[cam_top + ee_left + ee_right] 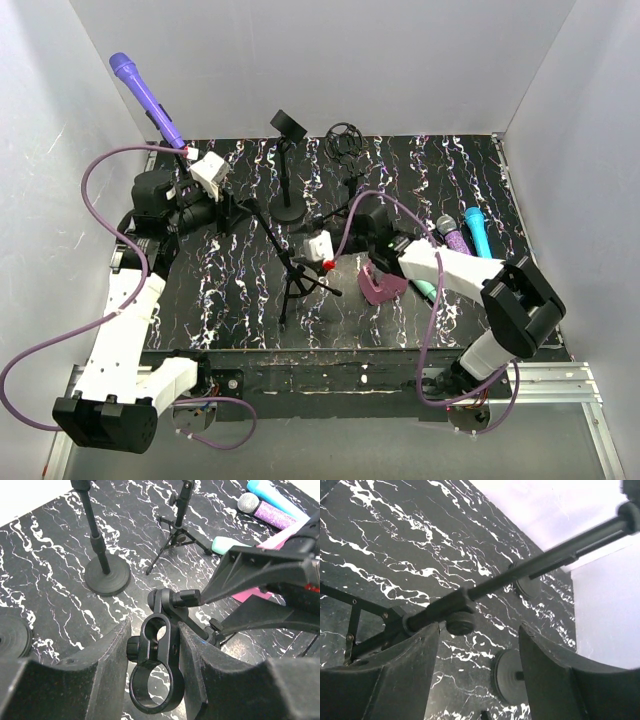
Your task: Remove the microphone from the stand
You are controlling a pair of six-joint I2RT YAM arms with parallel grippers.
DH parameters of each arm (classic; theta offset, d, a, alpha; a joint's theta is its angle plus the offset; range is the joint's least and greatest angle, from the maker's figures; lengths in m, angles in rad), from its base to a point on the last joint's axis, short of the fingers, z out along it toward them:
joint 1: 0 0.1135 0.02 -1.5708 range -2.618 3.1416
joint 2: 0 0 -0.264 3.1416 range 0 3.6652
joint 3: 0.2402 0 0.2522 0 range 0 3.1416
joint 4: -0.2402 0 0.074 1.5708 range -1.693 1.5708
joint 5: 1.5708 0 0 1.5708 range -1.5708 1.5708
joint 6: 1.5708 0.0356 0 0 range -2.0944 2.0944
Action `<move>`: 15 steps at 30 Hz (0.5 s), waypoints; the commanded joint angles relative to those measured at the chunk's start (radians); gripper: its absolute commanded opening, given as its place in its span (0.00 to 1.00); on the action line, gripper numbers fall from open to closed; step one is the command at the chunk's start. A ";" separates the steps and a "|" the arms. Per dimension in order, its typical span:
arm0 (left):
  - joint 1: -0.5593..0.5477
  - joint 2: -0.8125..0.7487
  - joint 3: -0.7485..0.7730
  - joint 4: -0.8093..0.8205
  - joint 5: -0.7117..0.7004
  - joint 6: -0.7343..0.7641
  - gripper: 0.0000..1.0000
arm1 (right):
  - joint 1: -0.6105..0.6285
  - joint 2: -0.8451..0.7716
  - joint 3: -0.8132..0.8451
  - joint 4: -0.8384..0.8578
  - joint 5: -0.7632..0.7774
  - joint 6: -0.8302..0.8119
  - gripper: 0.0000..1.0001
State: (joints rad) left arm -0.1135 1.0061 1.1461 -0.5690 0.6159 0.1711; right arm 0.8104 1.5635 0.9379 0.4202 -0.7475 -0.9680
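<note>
The purple microphone (150,102) points up and to the left, its lower end meeting a black round-base stand (290,285) behind my left arm. How it is attached is hidden. In the left wrist view the microphone is out of view. There my left gripper (154,635) is shut on a tripod stand's black clamp (170,647), whose lower ring looks empty. My right gripper (318,255) is at the stand's pole (520,572). Its jaws (479,630) are open, with the pole and a knob (460,622) just past the fingertips.
A round-base stand (288,210) and a small tripod (180,535) stand behind. A glittery purple microphone (452,235), a blue one (478,230), a teal one (425,290) and a magenta holder (380,288) lie at the right. White walls enclose the table.
</note>
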 commanded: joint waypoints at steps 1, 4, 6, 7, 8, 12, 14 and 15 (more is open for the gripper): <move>-0.002 -0.008 -0.013 0.006 0.042 -0.022 0.00 | -0.060 -0.065 0.188 -0.332 -0.062 0.159 0.73; -0.002 0.005 -0.006 -0.005 0.065 -0.013 0.00 | -0.109 -0.027 0.303 -0.533 -0.122 0.373 0.73; -0.002 0.012 -0.002 -0.008 0.071 -0.012 0.00 | -0.140 0.022 0.390 -0.612 -0.159 0.554 0.72; -0.002 0.014 -0.003 -0.003 0.071 -0.012 0.00 | -0.149 0.055 0.425 -0.629 -0.182 0.660 0.71; -0.002 0.014 -0.005 -0.002 0.070 -0.013 0.00 | -0.157 0.081 0.458 -0.639 -0.222 0.740 0.70; -0.002 0.017 0.000 0.003 0.053 -0.015 0.00 | -0.152 0.109 0.423 -0.507 -0.221 1.045 0.71; -0.002 0.014 0.006 -0.002 0.047 -0.016 0.00 | -0.139 0.095 0.378 -0.431 -0.179 1.124 0.73; -0.002 0.017 0.010 -0.006 0.044 -0.015 0.00 | -0.131 0.092 0.372 -0.429 -0.162 1.124 0.73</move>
State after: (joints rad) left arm -0.1131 1.0203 1.1374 -0.5503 0.6392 0.1749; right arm 0.6525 1.6619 1.3590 -0.0677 -0.9176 -0.1246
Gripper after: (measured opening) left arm 0.379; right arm 0.722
